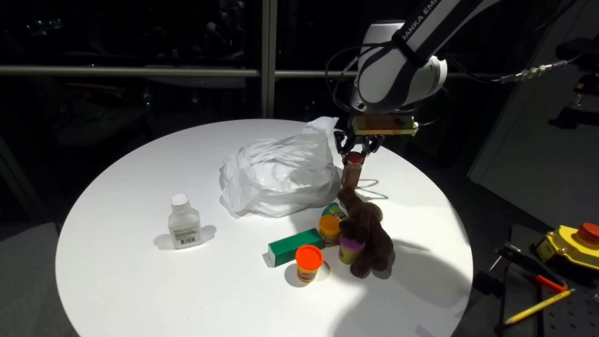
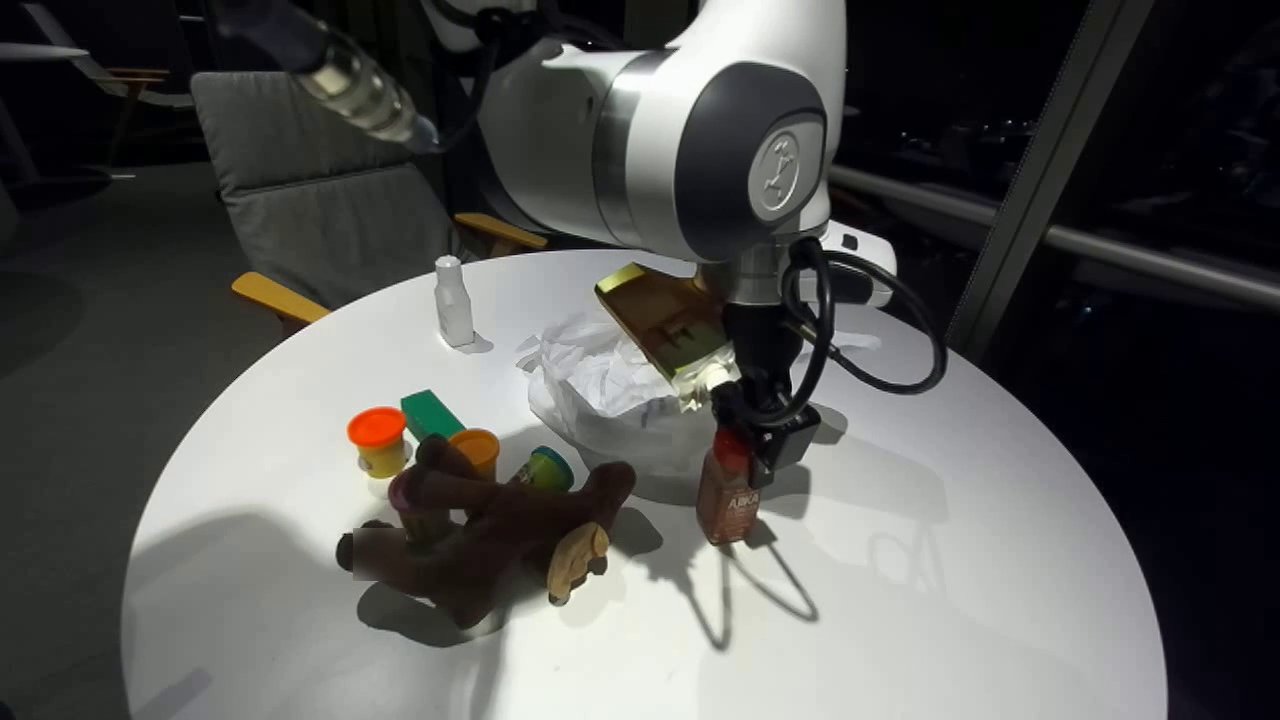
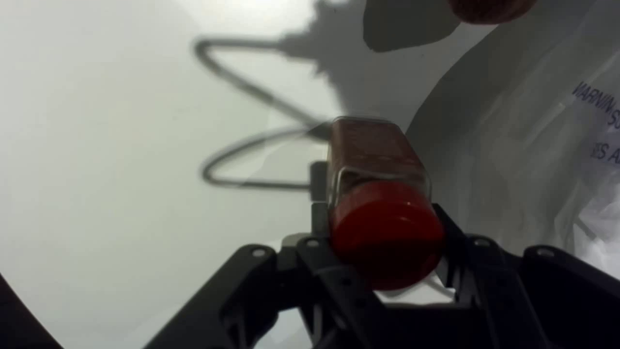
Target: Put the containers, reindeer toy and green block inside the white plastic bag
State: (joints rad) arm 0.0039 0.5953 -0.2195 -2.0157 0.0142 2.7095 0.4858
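1. Between the white plastic bag [image 1: 281,175] and the counter's [image 1: 140,290] edge, the jaws pinch the red-capped bottle [image 1: 352,175] from both sides near its top.
2. Picking it up seems the step in hand; whether its base is off the counter I can't tell.
3. Next should come a straight lift, then a short carry over the crumpled bag.
4. The reindeer toy [image 1: 371,230], green block [image 1: 295,247] and four tubs [image 1: 308,263] sit clustered outside the bag; the white-capped bottle [image 1: 184,223] stands apart, toward the edge by the armchair [image 2: 310,170].
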